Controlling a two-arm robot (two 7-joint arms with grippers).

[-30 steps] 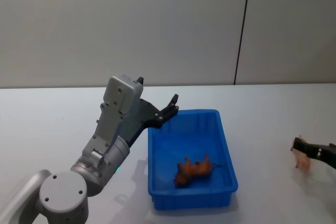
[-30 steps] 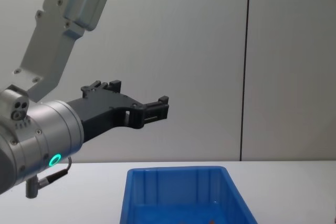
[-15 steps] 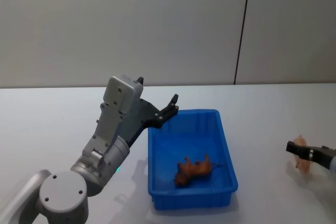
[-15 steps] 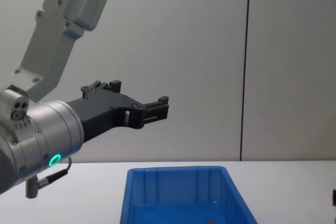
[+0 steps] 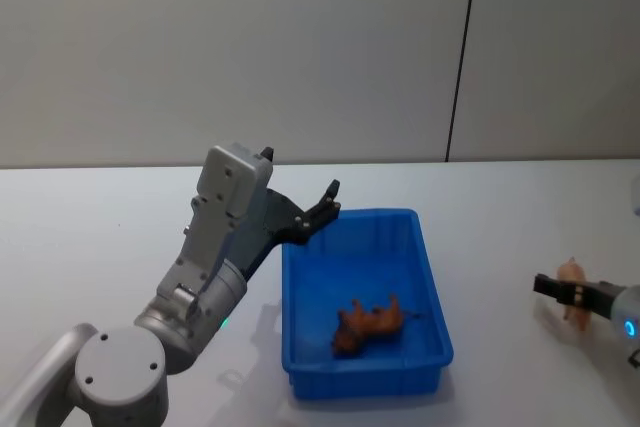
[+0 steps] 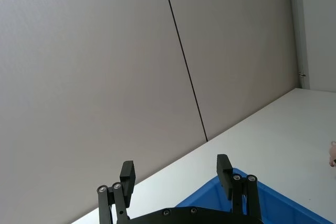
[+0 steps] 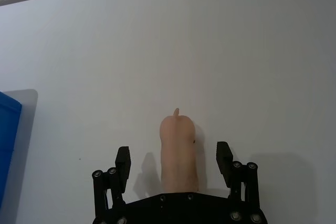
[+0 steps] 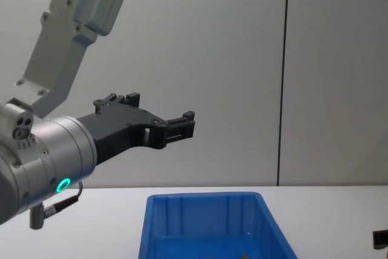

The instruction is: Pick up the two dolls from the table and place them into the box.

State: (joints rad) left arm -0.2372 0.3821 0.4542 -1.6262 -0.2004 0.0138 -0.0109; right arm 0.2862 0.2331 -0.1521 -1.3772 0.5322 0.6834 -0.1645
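The blue box sits mid-table, and the reddish-brown doll lies on its side inside it. To the right, on the white table, stands the pale tan-pink doll. My right gripper is low at the table around it. In the right wrist view that gripper is open, with the doll between its fingers and a gap on each side. My left gripper is raised over the box's far left corner, open and holding nothing; it shows in the chest view and the left wrist view.
The box rim lies below the left gripper in the chest view. The left arm's grey housing rises left of the box. A grey wall with a dark vertical seam stands behind the table. Bare tabletop lies between box and pale doll.
My right gripper has slid left and lower along the pale doll, and its tip now shows at the chest view's right edge. The left arm and the reddish-brown doll have not moved.
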